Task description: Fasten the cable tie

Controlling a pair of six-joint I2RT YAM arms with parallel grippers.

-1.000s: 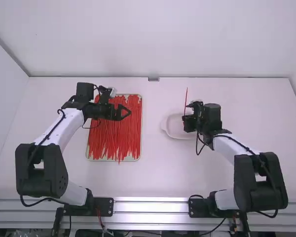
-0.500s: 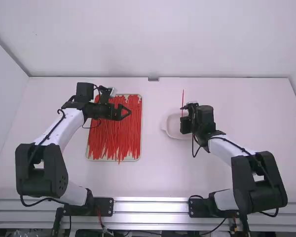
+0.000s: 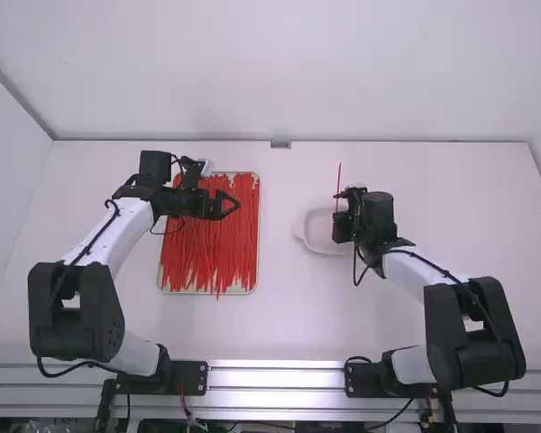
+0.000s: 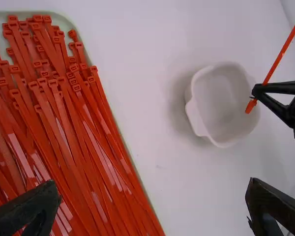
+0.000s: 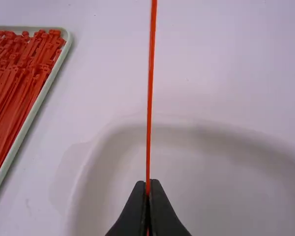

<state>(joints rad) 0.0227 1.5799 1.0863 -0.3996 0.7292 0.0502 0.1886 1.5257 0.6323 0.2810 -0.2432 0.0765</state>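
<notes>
I work in a robot lab. My white left arm with black joints [image 3: 108,236] and my white right arm [image 3: 415,266] are bolted to a long silver metal rail [image 3: 270,377] at the front. The flat white worktop [image 3: 473,194] has plain white walls [image 3: 279,72] round it, like a box. A thin black wire [image 3: 356,269] loops off my right arm.

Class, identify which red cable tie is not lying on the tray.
The single cable tie pinched in the right gripper above the white bowl; the other ties lie heaped on the tray.

No text, label or number can be read — none anywhere.
</notes>
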